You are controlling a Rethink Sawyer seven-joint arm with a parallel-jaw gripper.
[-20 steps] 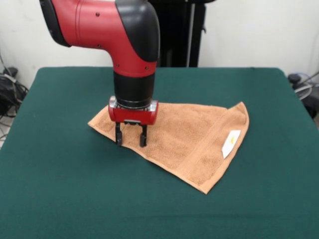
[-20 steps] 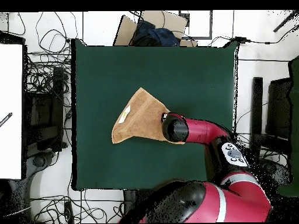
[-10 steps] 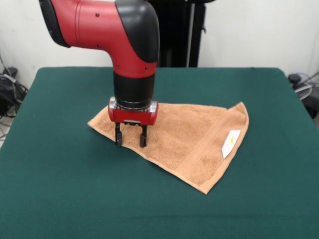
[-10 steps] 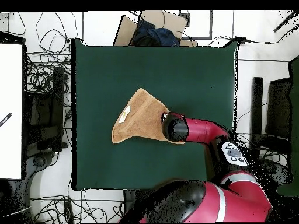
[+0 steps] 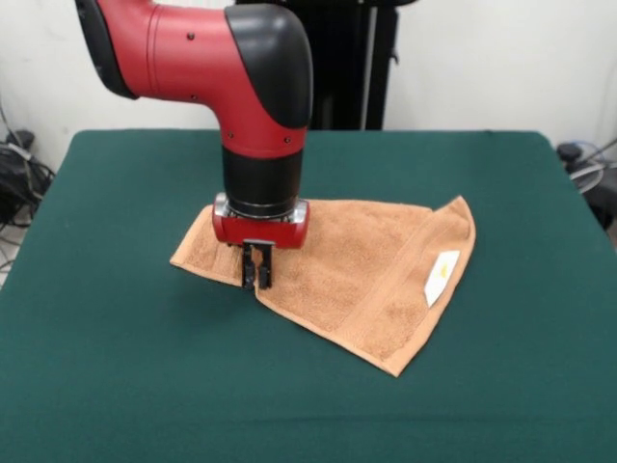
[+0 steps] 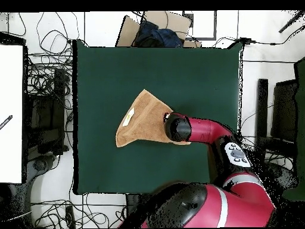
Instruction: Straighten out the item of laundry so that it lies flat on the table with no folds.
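So my tool (image 5: 257, 281) is pinched shut on the towel's (image 5: 366, 275) front edge. Towel's lying folded into a rough triangle near the middle of the bench (image 5: 145, 376), white label (image 5: 441, 278) facing up.

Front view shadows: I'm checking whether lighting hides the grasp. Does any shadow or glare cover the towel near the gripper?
Front view: only a soft shadow on the table beside the gripper; the towel is evenly lit, no glare. Overhead view: the arm itself hides the grasp.
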